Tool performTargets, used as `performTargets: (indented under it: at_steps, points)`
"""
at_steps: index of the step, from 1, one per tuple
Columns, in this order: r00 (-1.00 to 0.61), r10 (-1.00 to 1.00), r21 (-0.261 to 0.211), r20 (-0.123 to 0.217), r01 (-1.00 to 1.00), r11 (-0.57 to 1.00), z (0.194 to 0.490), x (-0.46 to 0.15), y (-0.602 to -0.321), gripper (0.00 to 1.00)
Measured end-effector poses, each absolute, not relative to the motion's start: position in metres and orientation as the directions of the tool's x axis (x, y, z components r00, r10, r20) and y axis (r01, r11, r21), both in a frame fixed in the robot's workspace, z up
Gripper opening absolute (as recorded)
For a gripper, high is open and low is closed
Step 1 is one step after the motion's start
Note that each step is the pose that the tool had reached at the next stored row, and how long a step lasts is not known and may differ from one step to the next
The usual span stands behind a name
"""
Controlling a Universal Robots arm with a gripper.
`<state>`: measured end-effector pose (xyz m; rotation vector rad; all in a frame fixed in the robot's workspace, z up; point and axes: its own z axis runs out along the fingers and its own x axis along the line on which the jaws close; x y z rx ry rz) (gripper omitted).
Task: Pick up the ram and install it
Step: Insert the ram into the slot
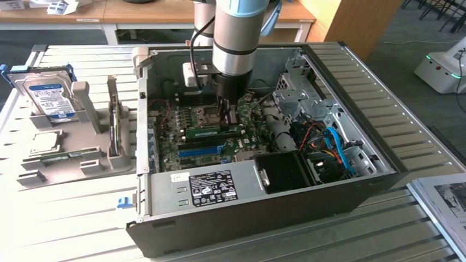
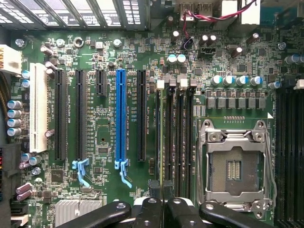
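The pick-up looks done: the ram, a thin green board with small black chips, is no longer on a stand outside the computer case but down on the motherboard. It stands on edge along the first of the black memory slots, just beside the last black card slot. The gripper is pressed together on its upper edge, black fingers pinching the thin board between them. Whether the stick is pushed fully home, with the white end clips locked, I cannot tell, so the seating is what I judge to be left.

The table is pale slatted metal, ribbed and matte. The case is a dark sheet-steel box lying open on its side, with bare grey folded metal inside. The arm is a smooth silver and blue tube ending in a black wrist. A grey moulded plastic holder stands on the exterior view's left, with a silver hard drive upright in it. The motherboard is glossy green, crowded with fine tracks. Its long blue slot is ridged plastic, and the processor socket is a square frame of shiny stamped steel. Small round capacitors have bright metal tops
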<state>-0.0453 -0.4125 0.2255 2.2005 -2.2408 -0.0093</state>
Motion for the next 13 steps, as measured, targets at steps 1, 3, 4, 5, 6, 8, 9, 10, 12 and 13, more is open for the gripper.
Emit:
performTargets:
  at_steps: [1,3,4,5,6,8,9,10,12,13]
  points:
    - [-0.018,-1.000,0.005,-0.003,-1.000,0.018,0.2252,-0.0453,-0.4125,0.11]
    - [-0.018,-1.000,0.005,-0.004,-1.000,0.018,0.2245,-0.0453,-0.4125,0.11]
    - [-0.018,-1.000,0.005,-0.003,-1.000,0.018,0.2242,-0.0453,-0.4125,0.11]
    - [-0.018,-1.000,0.005,-0.003,-1.000,0.018,0.2239,-0.0453,-0.4125,0.11]
    - [-0.018,-1.000,0.005,-0.003,-1.000,0.018,0.2236,-0.0453,-0.4125,0.11]
    - [-0.018,-1.000,0.005,-0.003,-1.000,0.018,0.2230,-0.0453,-0.4125,0.11]
    - [-0.018,-1.000,0.005,-0.003,-1.000,0.018,0.2227,-0.0453,-0.4125,0.11]
    - [-0.018,-1.000,0.005,-0.003,-1.000,0.018,0.2227,-0.0453,-0.4125,0.11]
    - [-0.018,-1.000,0.005,-0.003,-1.000,0.018,0.2227,-0.0453,-0.4125,0.11]
    - [-0.018,-1.000,0.005,-0.003,-1.000,0.018,0.2226,-0.0453,-0.4125,0.11]
